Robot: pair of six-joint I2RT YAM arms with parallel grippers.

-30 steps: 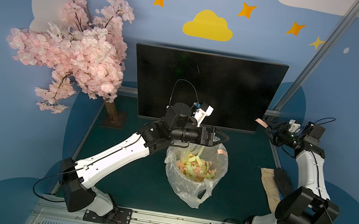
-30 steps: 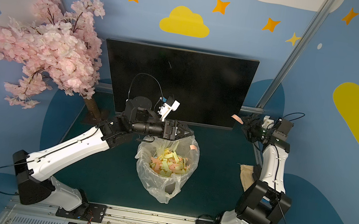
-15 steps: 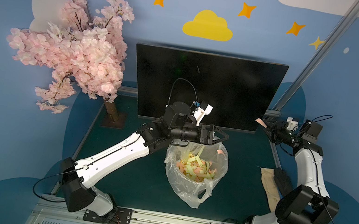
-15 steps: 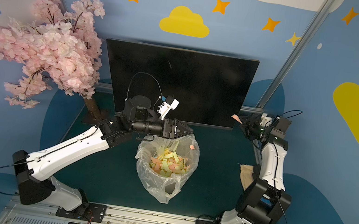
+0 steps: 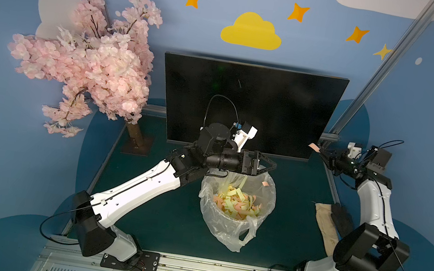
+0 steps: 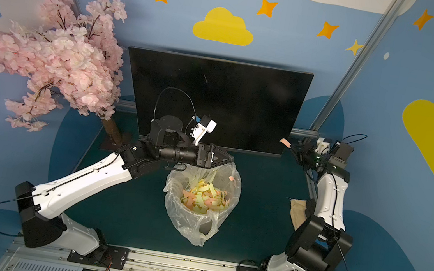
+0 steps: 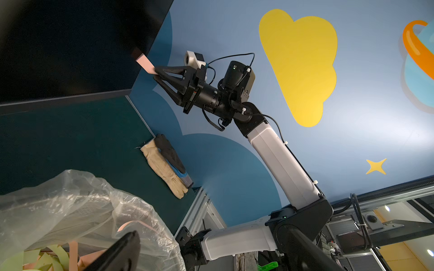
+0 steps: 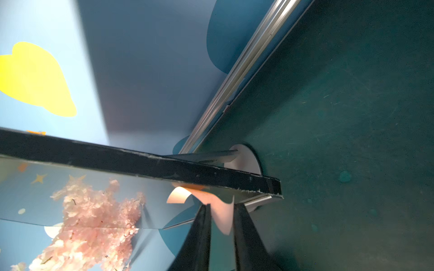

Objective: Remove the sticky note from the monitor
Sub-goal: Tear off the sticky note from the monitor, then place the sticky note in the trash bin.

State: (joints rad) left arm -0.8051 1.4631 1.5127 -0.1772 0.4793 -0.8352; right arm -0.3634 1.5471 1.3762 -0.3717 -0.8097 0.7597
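The monitor (image 5: 250,103) (image 6: 216,97) stands at the back of the table, its screen dark. A pink sticky note (image 5: 314,147) (image 6: 285,142) (image 7: 145,62) (image 8: 220,211) juts from its lower right corner, one end still on the screen. My right gripper (image 5: 322,153) (image 6: 293,148) (image 7: 155,72) (image 8: 220,207) is at that corner, its jaws drawn close with the curled note between them, touching both fingers. My left gripper (image 5: 267,164) (image 6: 223,159) hangs open and empty over the bin's far rim.
A bin lined with a clear bag (image 5: 224,231) (image 6: 195,227) holds several yellow and pink paper strips at the table's middle. Gloves (image 5: 325,224) (image 7: 164,164) lie at the right edge. A pink blossom tree (image 5: 88,63) stands at the back left. The monitor's round stand base (image 8: 246,162) rests behind.
My right gripper's jaws have closed in on the sticky note at the monitor's corner. The left arm has stayed where it was.
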